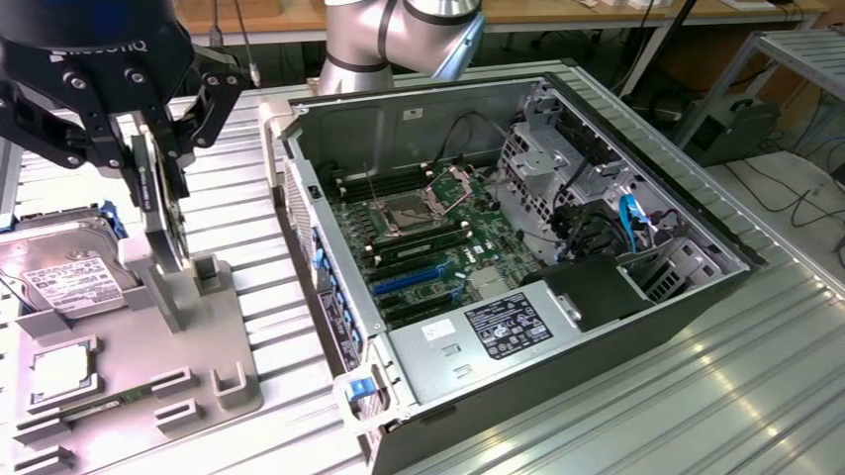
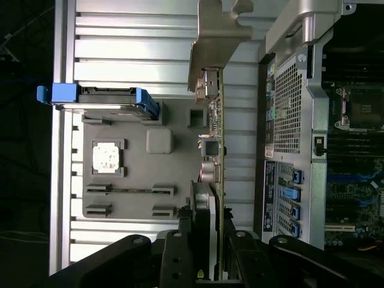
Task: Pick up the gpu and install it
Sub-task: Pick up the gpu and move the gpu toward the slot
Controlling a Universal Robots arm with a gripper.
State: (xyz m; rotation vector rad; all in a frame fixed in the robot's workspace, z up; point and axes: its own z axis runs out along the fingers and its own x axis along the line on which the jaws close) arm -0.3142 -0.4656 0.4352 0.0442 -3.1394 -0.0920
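The gripper (image 1: 149, 158) pinches the gpu (image 1: 161, 213) between its fingers. The card hangs edge-on below the gripper, long axis level, over the grey parts fixture (image 1: 198, 381). The open computer case (image 1: 436, 119) lies near, toward the exterior view's right.

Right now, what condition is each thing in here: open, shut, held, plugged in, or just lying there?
End effector: shut on the gpu.
Gpu: upright on edge, gripped over the gray tray, not installed.
Computer case: open, side panel off.
Blue card slots: empty.
Hard drive: resting in the tray, untouched.
Processor chip: lying flat in its tray pocket.
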